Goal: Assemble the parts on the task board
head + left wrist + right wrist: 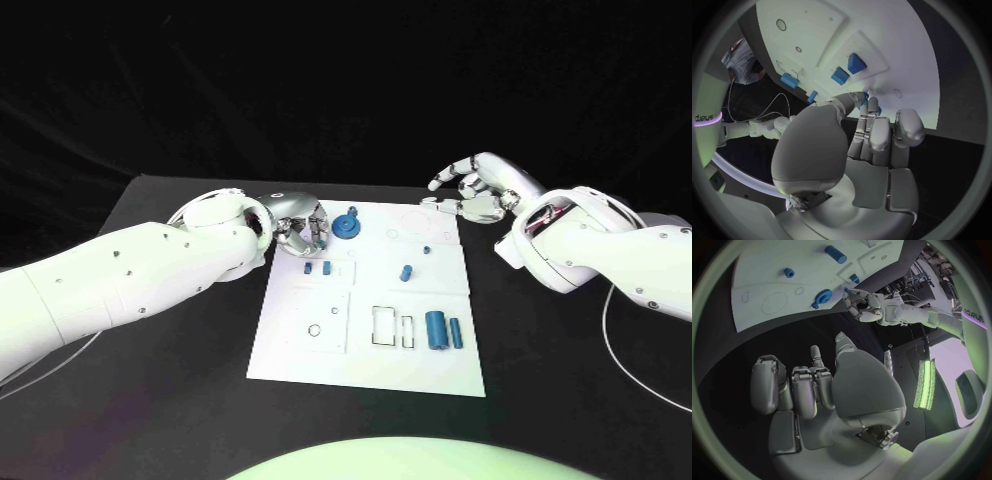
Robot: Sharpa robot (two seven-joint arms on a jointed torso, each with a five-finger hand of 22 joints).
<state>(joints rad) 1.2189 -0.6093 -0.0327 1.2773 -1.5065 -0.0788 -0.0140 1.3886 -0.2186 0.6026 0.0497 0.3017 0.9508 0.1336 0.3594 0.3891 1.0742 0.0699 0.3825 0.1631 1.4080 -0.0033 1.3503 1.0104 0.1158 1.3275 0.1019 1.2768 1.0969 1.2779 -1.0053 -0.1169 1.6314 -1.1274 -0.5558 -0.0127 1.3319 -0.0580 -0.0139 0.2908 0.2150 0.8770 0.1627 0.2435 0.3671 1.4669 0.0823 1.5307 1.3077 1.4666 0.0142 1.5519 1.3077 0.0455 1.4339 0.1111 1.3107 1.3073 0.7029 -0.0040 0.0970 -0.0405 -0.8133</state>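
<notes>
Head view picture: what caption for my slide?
Left hand touches a round blue part on the white board; right hand hovers nearly closed.

Few words can be read. In the left wrist view, a white panel (706,117) at the edge carries grey letters that look like "dexus", partly cut off. In the right wrist view, a white panel (973,315) bears similar small grey lettering, too small to read for certain.

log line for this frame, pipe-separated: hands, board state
left hand: at blue gear part, grasp unclear | right hand: nearly closed, off task board far corner | other blue parts: loose on board
</notes>
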